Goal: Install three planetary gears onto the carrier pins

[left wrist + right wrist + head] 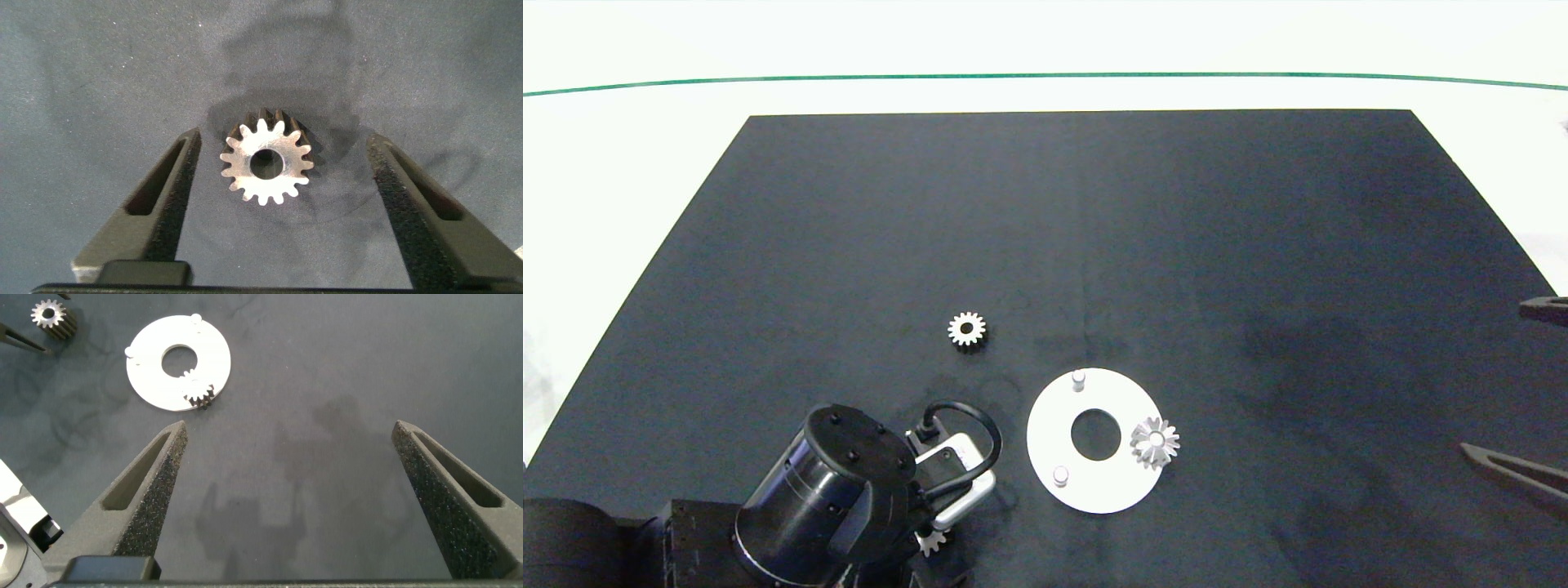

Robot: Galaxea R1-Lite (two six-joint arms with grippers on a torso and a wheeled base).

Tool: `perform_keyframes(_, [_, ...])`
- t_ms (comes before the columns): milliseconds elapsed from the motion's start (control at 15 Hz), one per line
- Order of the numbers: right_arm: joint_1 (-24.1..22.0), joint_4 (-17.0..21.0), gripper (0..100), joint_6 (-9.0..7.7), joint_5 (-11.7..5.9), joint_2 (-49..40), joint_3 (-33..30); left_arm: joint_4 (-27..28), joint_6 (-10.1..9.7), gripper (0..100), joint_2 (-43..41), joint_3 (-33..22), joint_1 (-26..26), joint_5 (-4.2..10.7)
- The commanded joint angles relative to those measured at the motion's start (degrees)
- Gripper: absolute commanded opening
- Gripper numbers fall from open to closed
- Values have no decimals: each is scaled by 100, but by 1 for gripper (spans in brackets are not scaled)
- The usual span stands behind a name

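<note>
Near front edge of dark mat (1094, 245): left gripper (278, 204) wide open astride loose gear (265, 162), untouched; mostly hidden beneath arm overhead.

Black mat (849, 245); gears (967, 329), disc (1054, 433)

1 gear (1155, 442) seated on pin, 2 pins (1078, 378) bare, 2 gears (967, 329) flat on mat

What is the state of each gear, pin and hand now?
Gear on disc: seated on a pin.
Far gear: flat on mat, free.
Near gear: flat, between open left hand, ungrasped.
Other two pins: bare.
Right hand: open, empty.
</note>
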Motion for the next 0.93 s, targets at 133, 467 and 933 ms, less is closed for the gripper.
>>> perform_keyframes(133, [1, 7, 100, -16, 18, 19, 0, -95, 9, 72, 65, -7, 0, 13])
perform_keyframes(467, [1, 7, 100, -16, 35, 19, 0, -192, 9, 62, 188, 1, -18, 13])
perform_keyframes(933, [1, 7, 100, -16, 35, 19, 0, -201, 18, 47, 162, 72, -18, 31])
